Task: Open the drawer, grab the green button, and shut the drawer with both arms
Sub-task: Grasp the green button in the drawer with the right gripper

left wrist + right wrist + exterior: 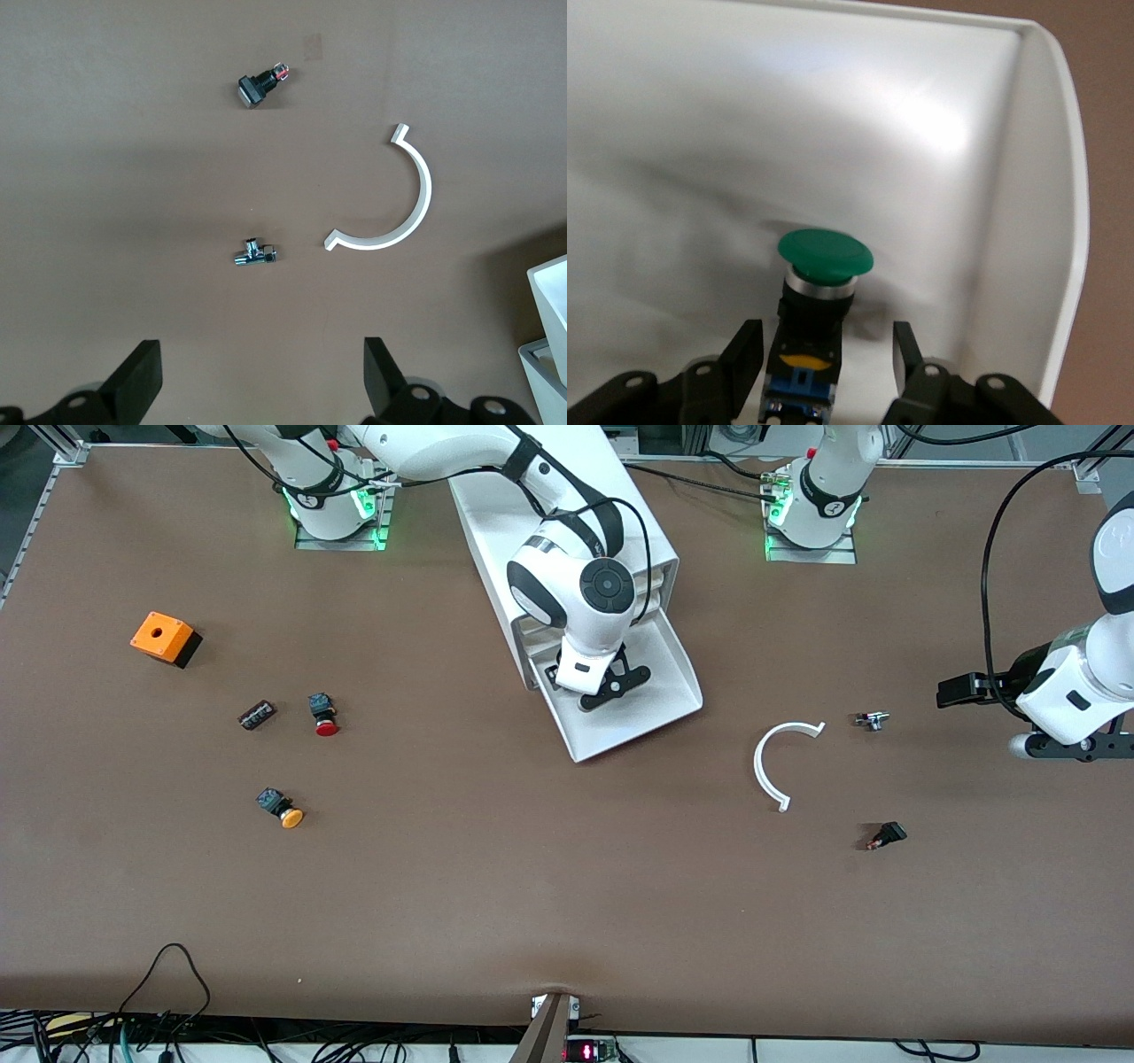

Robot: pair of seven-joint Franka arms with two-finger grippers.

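Observation:
The drawer (684, 687) stands pulled out of the white cabinet (567, 522), toward the front camera. The green-capped button (826, 251) lies on the drawer's floor (700, 159), its dark body pointing back between my right gripper's fingers. My right gripper (611, 687) (826, 341) is down inside the drawer, its fingers on either side of the button's body, with a gap still showing on one side. In the front view the right arm hides the button. My left gripper (1028, 722) (261, 381) hangs open and empty over the table at the left arm's end, where that arm waits.
A white half ring (780, 766), a small metal fitting (873, 720) and a small black part (886, 835) lie near the left gripper. Toward the right arm's end lie a red-capped button (326, 716), an orange-capped button (283, 808), a dark block (257, 715) and an orange box (164, 638).

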